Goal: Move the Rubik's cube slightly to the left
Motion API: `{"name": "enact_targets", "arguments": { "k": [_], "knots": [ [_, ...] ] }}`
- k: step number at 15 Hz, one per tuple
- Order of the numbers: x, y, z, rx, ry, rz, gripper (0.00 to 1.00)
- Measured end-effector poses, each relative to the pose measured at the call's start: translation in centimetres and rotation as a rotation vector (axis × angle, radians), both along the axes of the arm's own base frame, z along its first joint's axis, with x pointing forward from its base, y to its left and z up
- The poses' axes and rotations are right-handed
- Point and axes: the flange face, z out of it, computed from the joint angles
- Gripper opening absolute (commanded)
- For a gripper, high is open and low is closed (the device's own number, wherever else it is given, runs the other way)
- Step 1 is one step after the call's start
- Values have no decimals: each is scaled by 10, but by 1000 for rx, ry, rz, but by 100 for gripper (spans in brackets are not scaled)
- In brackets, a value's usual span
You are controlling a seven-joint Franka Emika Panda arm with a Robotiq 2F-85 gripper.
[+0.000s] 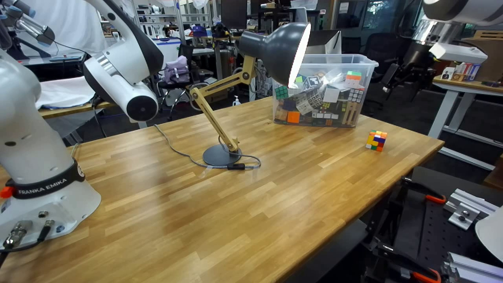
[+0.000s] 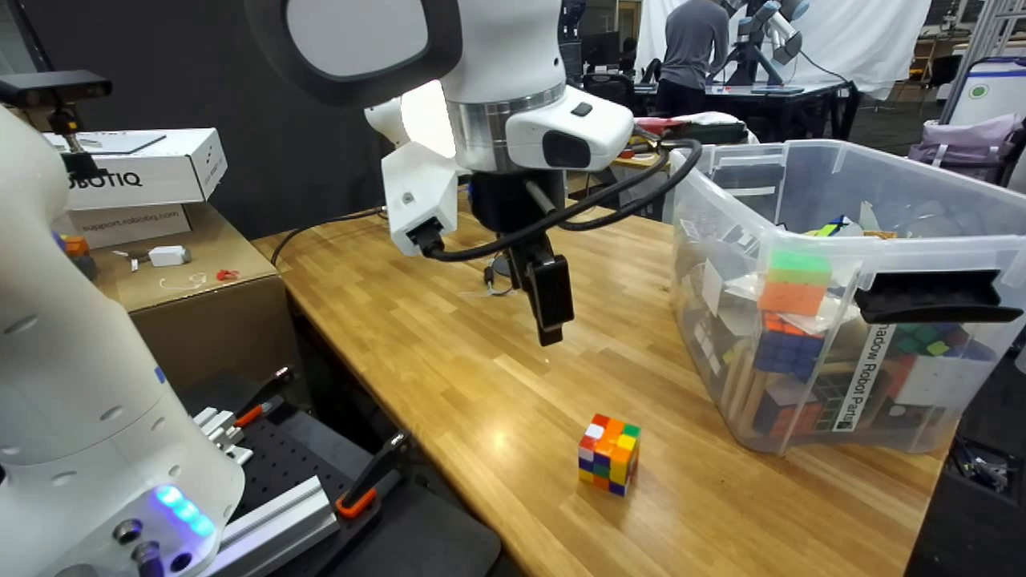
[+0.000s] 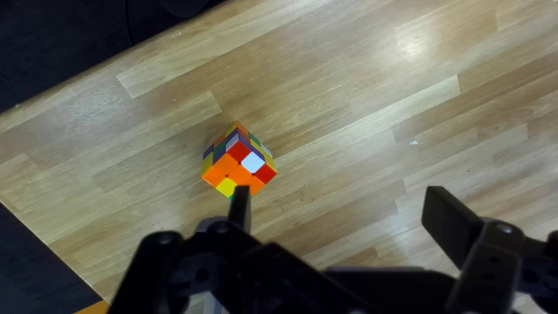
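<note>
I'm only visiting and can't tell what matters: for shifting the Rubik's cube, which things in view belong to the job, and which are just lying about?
Belongs to the job:
Rubik's cube
hand, open and holding nothing

Just lying about:
desk lamp
clear plastic bin
white boxes
lilac bag

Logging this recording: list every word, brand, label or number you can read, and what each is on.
"FRANKA EMIKA": black band round a white arm's base.
"OBOTIQ", its start partly covered: upper white box.
"support.robotiq.com": lower white box.
"hadow Robot Parts", its start hidden: label on the clear plastic bin.
Too small to read: round sticker on the band; small boxes in the background.
Rubik's cube: none seen.
</note>
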Motion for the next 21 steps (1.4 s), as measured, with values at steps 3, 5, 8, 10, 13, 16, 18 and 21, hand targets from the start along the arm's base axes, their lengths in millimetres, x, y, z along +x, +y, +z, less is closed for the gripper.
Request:
{"name": "enact_targets", "arguments": {
  "k": [3,5,8,10,13,16,18,21],
  "knots": [
    [-2,-17,-11,-27,-2,-43,100],
    [0,-32,-22,-57,2,-83,100],
    [7,-49,-45,-52,39,-147,100],
    [16,-53,-62,-29,67,-188,100],
    [32,-57,-84,-7,102,-245,100],
    [41,-59,-94,-6,119,-250,100],
    [40,-59,-92,-6,115,-253,100],
    [39,-60,-91,-6,113,-255,100]
  ]
}}
